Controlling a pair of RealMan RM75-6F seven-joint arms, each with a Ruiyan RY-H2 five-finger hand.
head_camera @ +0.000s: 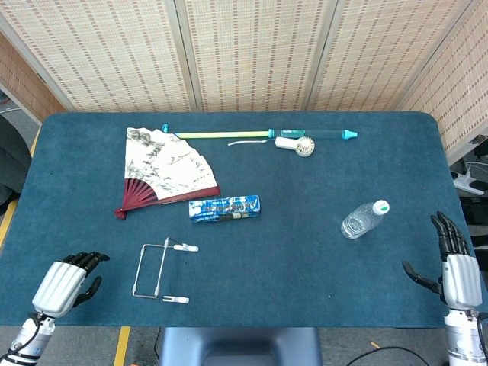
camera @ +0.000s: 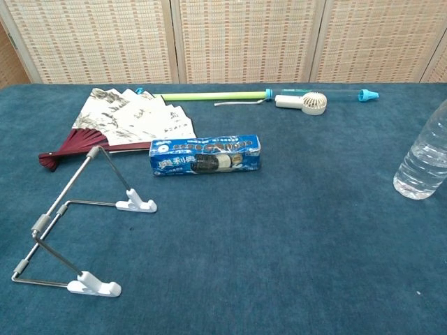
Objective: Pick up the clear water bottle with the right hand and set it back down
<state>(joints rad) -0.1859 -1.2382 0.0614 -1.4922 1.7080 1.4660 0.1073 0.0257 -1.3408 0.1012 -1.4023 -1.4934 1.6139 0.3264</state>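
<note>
The clear water bottle [head_camera: 363, 219] with a white cap stands upright on the blue table, right of centre; the chest view shows the bottle [camera: 424, 158] at its right edge. My right hand [head_camera: 454, 263] hovers at the table's right edge, well to the right of the bottle and nearer me, fingers straight and spread, thumb out, holding nothing. My left hand [head_camera: 67, 280] sits at the near left corner, fingers curled in around nothing. Neither hand appears in the chest view.
A painted folding fan [head_camera: 164, 171] lies at the back left. A long green and blue stick [head_camera: 259, 135] and a small white fan [head_camera: 296, 145] lie along the back. A blue cookie pack [head_camera: 224, 208] lies mid-table, a wire stand [head_camera: 158, 271] nearer me.
</note>
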